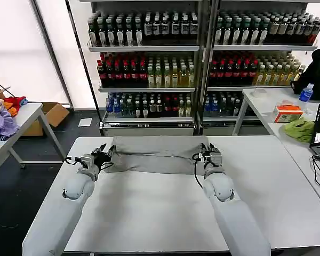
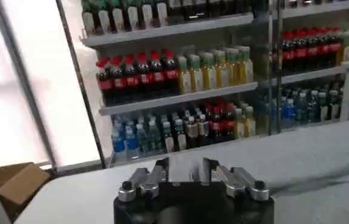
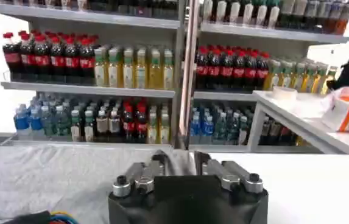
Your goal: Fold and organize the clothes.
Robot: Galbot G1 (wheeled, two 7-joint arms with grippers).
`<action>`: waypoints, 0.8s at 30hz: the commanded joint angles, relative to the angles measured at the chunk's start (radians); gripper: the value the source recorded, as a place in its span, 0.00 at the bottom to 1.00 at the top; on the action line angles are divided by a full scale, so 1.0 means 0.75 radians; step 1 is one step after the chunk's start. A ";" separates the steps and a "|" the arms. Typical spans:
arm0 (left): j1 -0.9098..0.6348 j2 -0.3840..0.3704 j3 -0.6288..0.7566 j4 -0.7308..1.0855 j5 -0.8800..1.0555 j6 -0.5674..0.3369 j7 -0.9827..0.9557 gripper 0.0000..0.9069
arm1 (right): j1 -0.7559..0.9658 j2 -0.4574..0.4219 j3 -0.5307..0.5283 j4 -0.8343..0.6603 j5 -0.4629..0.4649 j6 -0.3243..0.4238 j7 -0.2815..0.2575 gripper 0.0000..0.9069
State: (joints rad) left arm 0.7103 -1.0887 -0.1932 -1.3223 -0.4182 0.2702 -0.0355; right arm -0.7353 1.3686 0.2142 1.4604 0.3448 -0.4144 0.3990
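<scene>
Two grippers are working: our left gripper (image 1: 104, 153) at nine o'clock and right gripper (image 1: 209, 151) at three are flanking the grey shirt (image 1: 157, 153) on the table (image 1: 149, 213), jaws parted, gripping nothing. We judge pinching the side edges comes next.

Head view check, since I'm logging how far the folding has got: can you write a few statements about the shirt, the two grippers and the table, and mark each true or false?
1. The grey shirt lies across the far part of the white table. True.
2. The left gripper is at the shirt's left edge. True.
3. The right gripper is parked off the table. False: it is at the shirt's right edge.
4. The shirt is draped over the shelf. False: it lies on the table.
</scene>
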 commanded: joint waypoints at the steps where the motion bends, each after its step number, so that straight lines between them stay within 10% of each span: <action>1: 0.000 0.008 0.001 -0.013 -0.001 0.025 -0.008 1.00 | 0.013 0.025 0.001 -0.022 0.028 -0.001 0.038 1.00; 24: 0.360 0.062 -0.164 -0.400 -0.081 0.138 -0.020 1.00 | -0.367 -0.183 0.024 0.451 0.100 -0.144 0.108 1.00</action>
State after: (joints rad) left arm 0.9017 -1.0451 -0.2874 -1.5454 -0.4683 0.3601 -0.0553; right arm -0.9070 1.2751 0.2315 1.6968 0.4161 -0.4937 0.4665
